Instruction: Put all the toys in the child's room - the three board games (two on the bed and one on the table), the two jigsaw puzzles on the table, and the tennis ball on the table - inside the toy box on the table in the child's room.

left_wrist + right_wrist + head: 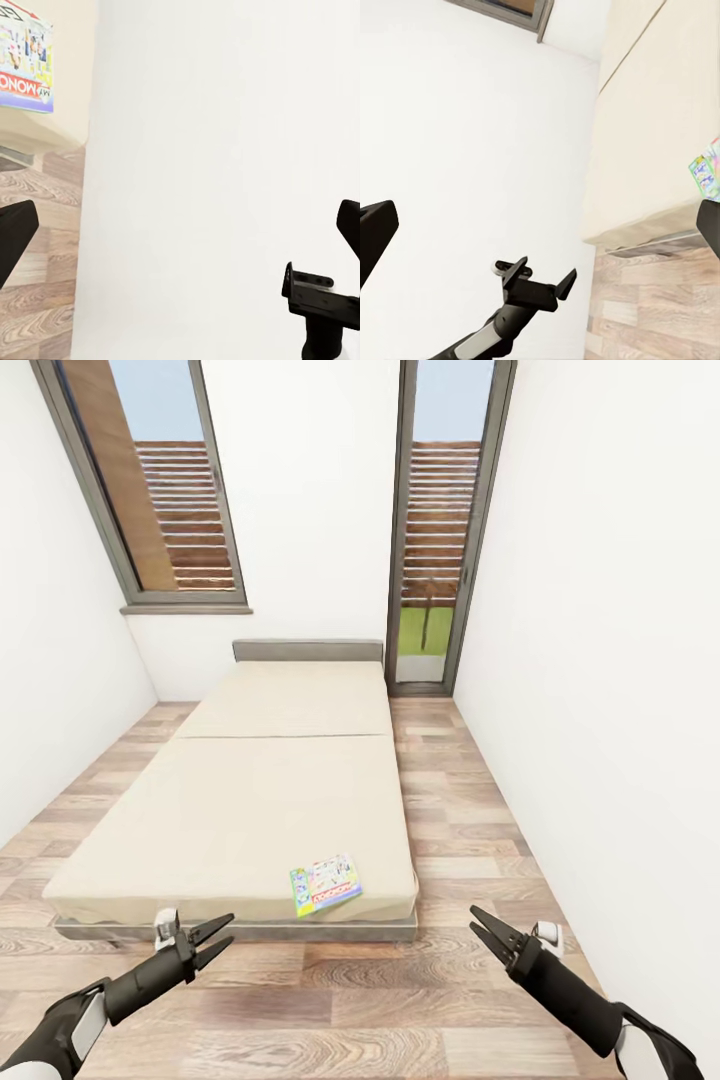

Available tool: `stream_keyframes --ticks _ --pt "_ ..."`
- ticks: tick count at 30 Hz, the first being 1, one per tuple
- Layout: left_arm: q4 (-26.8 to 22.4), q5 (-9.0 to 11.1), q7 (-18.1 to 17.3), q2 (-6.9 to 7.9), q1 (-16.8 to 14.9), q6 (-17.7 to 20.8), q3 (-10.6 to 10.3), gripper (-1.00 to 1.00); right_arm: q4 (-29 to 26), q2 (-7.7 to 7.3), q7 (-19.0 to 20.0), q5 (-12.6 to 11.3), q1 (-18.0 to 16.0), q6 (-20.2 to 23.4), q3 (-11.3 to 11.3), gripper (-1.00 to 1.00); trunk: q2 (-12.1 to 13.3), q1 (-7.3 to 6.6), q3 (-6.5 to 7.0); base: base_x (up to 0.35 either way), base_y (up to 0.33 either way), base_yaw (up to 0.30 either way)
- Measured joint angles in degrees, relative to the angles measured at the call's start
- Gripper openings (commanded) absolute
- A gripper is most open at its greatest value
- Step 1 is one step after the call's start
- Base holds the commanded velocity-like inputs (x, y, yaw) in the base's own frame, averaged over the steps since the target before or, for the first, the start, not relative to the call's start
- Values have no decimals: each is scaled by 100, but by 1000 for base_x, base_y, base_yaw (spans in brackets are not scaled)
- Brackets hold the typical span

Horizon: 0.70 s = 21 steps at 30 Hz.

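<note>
A colourful board game box [326,884] lies flat on the beige bed [250,800], close to its near right corner. My left gripper [218,940] hovers open over the floor just before the bed's foot, left of the box and empty. My right gripper [478,922] is open too, low over the floor to the right of the bed's corner, holding nothing. In the left wrist view the box [22,60] sits on the mattress edge and the right gripper [319,300] shows against the wall. The right wrist view catches the box [703,171] and the left gripper [536,289].
White walls close in on both sides. A strip of wood floor [450,800] runs along the bed's right side to a tall glass door [440,530]. A narrower strip runs on the left under a window [165,480]. The grey headboard [308,650] stands against the far wall.
</note>
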Motion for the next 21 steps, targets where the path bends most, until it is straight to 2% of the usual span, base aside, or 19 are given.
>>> stream_keyframes --ticks 10,21 --pt "78 10 -14 53 0 -32 27 100 1 -2 0 3 -1 21 -37 100 -401 220 -180 0 0 0" --pt "90 8 4 130 0 -50 210 100 2 5 0 8 -1 21 -44 100 -843 461 -377 0 0 0"
